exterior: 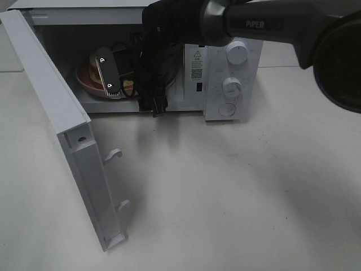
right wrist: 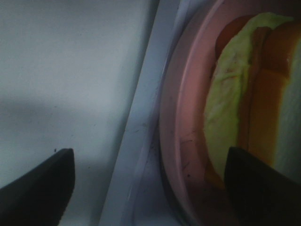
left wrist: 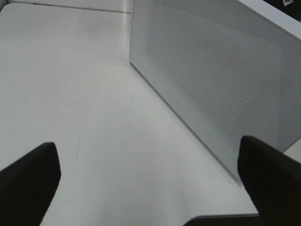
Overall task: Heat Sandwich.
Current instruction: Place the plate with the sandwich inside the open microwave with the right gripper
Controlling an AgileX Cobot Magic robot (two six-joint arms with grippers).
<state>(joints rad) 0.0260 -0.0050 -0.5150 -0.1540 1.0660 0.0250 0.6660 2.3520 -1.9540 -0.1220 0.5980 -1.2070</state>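
White worktop fills the high view, with a white microwave standing at the back and its door swung open to the left. The right arm reaches across from the right to the front of the oven's opening. Inside sits a pink plate with the sandwich on it, mostly hidden behind the arm's wrist; from here I cannot tell which way it points. Two knobs sit on the front panel.

From the left wrist, the left tool hangs over the bare worktop, its fingers spread wide and gripping nothing. The meshed outer face of the door stands just ahead of it.

From the right wrist, the right tool is at the oven's mouth, its fingers far apart and clamping nothing. The plate's rim lies between them. The sandwich rests on the plate with its layered side turned toward the tool: pale yellow-green filling, then an orange-red strip, then white bread. These bands run lengthwise alongside the plate's near rim. One fingertip overlaps the sandwich's end; whether it touches, I cannot tell.
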